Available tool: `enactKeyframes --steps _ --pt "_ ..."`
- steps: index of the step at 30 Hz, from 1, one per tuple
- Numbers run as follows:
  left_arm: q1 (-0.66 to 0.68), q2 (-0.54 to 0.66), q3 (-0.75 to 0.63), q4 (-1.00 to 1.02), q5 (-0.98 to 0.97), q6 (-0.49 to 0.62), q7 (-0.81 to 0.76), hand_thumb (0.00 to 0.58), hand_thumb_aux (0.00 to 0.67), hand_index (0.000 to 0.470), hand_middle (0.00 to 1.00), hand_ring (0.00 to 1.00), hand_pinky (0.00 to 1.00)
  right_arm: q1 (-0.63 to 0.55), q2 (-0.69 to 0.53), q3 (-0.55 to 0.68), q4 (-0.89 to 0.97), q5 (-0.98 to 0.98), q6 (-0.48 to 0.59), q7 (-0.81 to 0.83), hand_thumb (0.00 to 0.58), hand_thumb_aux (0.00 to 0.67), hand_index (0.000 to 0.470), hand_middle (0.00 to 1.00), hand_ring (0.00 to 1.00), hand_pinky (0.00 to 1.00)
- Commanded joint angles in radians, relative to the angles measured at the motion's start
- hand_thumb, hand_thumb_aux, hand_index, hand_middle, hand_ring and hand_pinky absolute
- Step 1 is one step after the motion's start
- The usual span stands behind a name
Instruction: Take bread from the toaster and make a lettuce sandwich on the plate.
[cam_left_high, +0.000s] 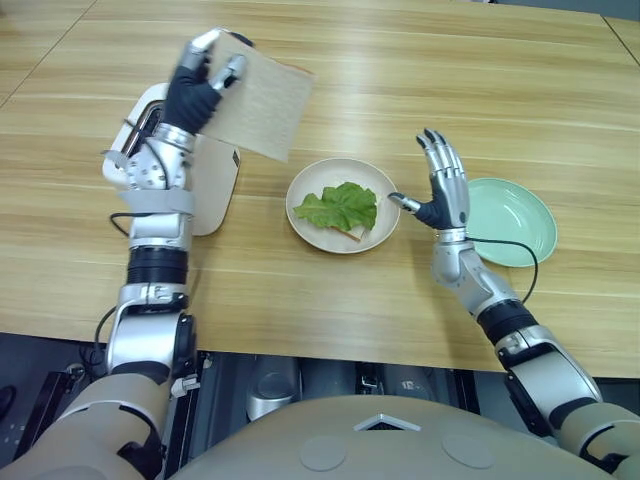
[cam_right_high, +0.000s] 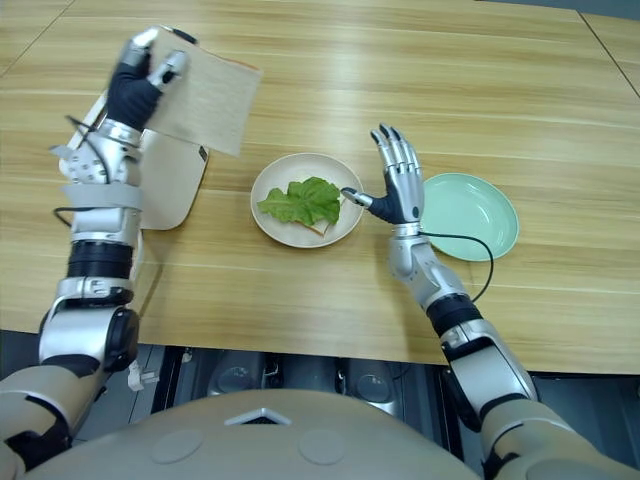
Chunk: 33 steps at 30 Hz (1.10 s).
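Wooden table (cam_left_high: 450, 80) offers open room beyond the plate (cam_left_high: 305, 180). Left of the plate, above the toaster (cam_left_high: 215, 190), the left hand (cam_left_high: 200, 85) pinches a bread slice (cam_left_high: 262, 105), raised clear for transfer. Lettuce (cam_left_high: 340, 205) covers the plate's first slice (cam_left_high: 355, 233). Right of the plate, the right hand (cam_left_high: 443, 185) stands empty, fingers spread, beside a green dish (cam_left_high: 515, 225).

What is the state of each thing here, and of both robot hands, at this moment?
left robot hand: shut on the bread slice.
bread slice: lifted clear of the toaster.
right robot hand: open, holding nothing.
beige plate: carries lettuce over another bread piece.
green plate: flat on table.
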Motion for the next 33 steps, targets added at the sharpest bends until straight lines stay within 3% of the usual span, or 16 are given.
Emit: enactKeyframes --steps 1,12,21,33 --pt "-0.05 -0.072 -0.029 0.161 -0.002 0.012 -0.049 0.58 0.67 0.46 1.0 1.0 1.0 0.041 -0.012 -0.041 -0.057 0.016 -0.008 0.025 0.0 0.0 0.0 0.0 0.0 0.0" --pt "-0.149 -0.241 -0.022 0.595 0.039 -0.007 -0.013 0.58 0.67 0.46 1.0 1.0 1.0 0.115 0.004 -0.055 -0.139 -0.022 0.004 0.06 0.0 0.0 0.0 0.0 0.0 0.0" --pt "-0.145 -0.293 -0.025 0.69 0.079 -0.002 0.044 0.58 0.67 0.46 1.0 1.0 1.0 0.142 0.04 -0.004 -0.165 -0.112 0.029 0.063 0.0 0.0 0.0 0.0 0.0 0.0" --pt "-0.161 -0.316 -0.047 0.767 0.16 0.013 0.148 0.58 0.67 0.46 1.0 1.0 1.0 0.122 0.079 0.21 -0.074 -0.305 0.072 0.104 0.0 0.0 0.0 0.0 0.0 0.0"
